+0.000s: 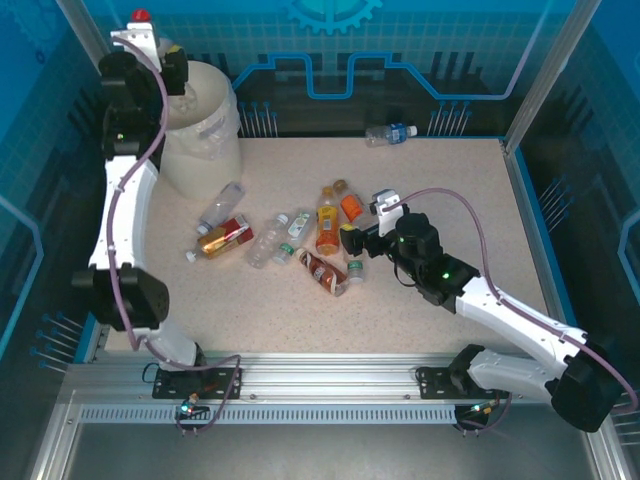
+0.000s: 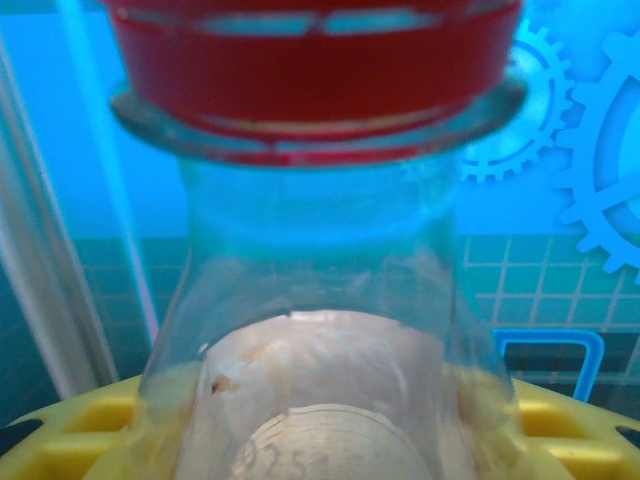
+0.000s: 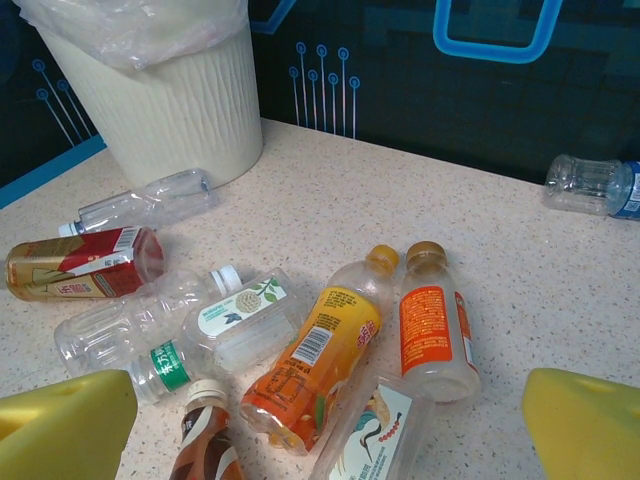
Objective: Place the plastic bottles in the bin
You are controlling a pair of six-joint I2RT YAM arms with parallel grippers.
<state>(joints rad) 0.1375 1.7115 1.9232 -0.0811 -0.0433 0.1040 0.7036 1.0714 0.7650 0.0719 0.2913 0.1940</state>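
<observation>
The left wrist view shows up close what the overhead view cannot. The left tool [image 2: 320,445] is letting go of a clear red-capped bottle [image 2: 310,250]. Its yellow fingers [image 2: 60,445] flank the bottle at the bottom of the frame, and the cap is at the top edge, so the long axis runs upright in frame. From above, that bottle's cap sits at the upper left of the frame, up and left of the bin [image 1: 200,140], a ribbed cream bucket with a clear liner.

In the right wrist view the right tool [image 3: 325,430] is spread wide and holds nothing, above the worktop [image 3: 520,290]. Bottles lie there on their sides:
- a yellow-labelled orange bottle [image 3: 320,365] and an orange-labelled bottle [image 3: 435,325] side by side, caps toward the top of the frame
- a red-labelled amber bottle [image 3: 80,265] lying crosswise at left
- a blue-labelled bottle [image 3: 595,185] alone at upper right
</observation>
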